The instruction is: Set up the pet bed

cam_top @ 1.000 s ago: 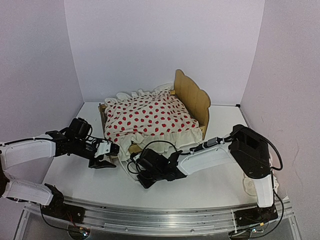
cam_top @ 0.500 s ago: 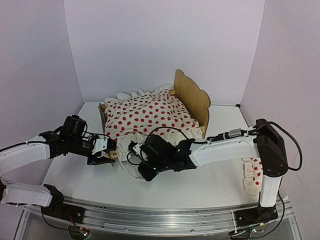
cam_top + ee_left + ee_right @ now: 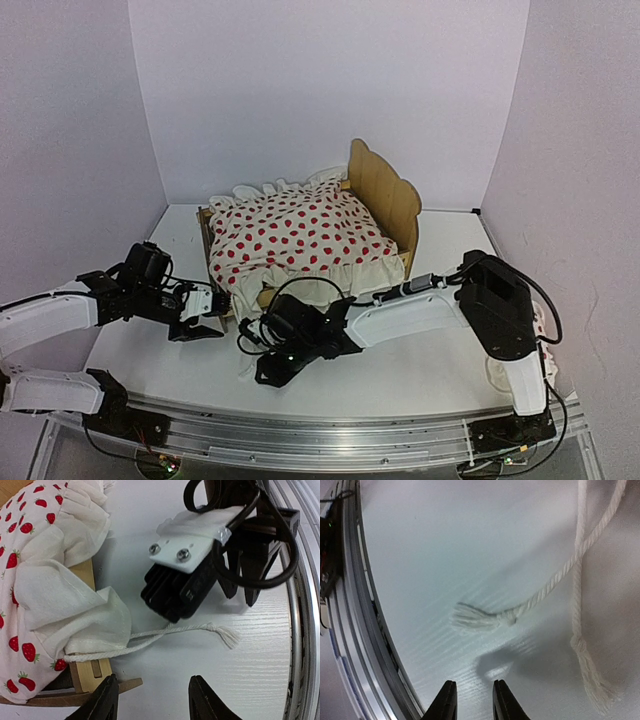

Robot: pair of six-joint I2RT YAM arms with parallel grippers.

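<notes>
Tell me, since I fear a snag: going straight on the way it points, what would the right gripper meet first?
Probably the knotted end of the white cord, on the table just ahead of the right gripper; depth is unclear, so bare table may come first.

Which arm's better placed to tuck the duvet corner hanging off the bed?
Left, probably. The left gripper, open, faces the corner of the white strawberry-print ruffled duvet on the light plywood pet bed; the right gripper is over the white knotted cord instead.
</notes>
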